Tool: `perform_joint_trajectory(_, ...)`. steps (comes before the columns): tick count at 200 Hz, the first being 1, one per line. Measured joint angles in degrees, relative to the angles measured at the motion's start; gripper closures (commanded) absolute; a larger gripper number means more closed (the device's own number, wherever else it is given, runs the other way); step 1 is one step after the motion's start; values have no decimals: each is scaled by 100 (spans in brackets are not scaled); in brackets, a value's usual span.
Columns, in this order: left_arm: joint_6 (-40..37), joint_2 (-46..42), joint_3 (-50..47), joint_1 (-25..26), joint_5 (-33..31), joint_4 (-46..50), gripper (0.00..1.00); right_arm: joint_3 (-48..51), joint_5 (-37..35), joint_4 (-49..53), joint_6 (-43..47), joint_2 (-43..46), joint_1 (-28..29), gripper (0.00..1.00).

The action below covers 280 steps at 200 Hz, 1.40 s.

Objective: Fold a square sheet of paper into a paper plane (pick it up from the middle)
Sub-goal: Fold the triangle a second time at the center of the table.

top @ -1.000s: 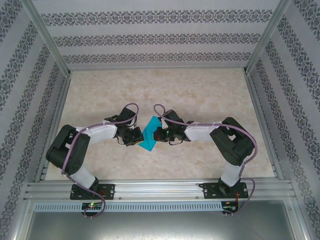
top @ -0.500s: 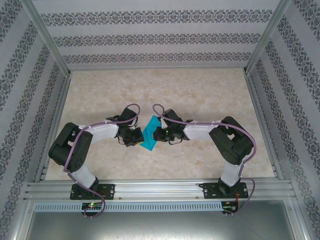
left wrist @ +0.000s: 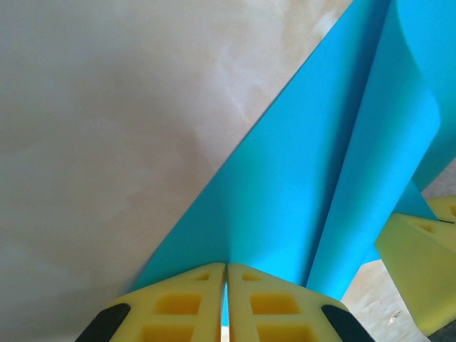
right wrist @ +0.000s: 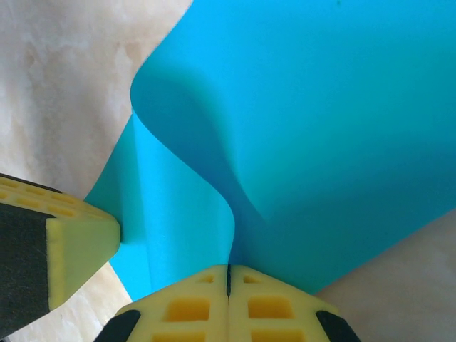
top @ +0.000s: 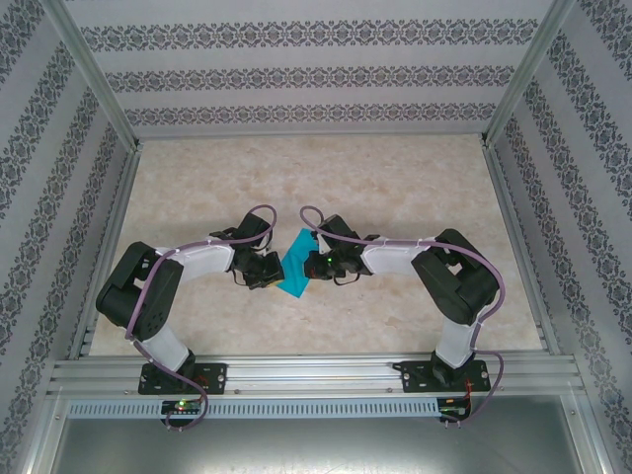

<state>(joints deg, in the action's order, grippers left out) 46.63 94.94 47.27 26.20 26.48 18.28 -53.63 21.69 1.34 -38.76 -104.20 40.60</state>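
The teal-blue square sheet of thin paper (top: pixel 295 265) lies on the table between the two arms. The left tool (left wrist: pixel 226 283) is pinched flat on its left edge and the right tool (right wrist: pixel 228 279) is pinched flat on its right edge, with the pale marbled surface (top: pixel 395 188) beneath the sheet. The step in hand looks like bringing one half over the other for a fold. I judge it goes best if both tools grip firmly, move together and level, and let the bulge roll over without tugging, since thin paper slips or tears easily. The top view places the sheet between the arms but hides its shape. The left wrist view shows a long curl standing off the sheet, and the right wrist view shows it as an S-shaped wave.
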Motion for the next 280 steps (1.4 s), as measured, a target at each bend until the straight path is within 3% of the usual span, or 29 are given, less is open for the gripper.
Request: perform_joint_trajectory(280,-17,0,2,0,-15,24,87,-216,-282,363,153,-111,44,98)
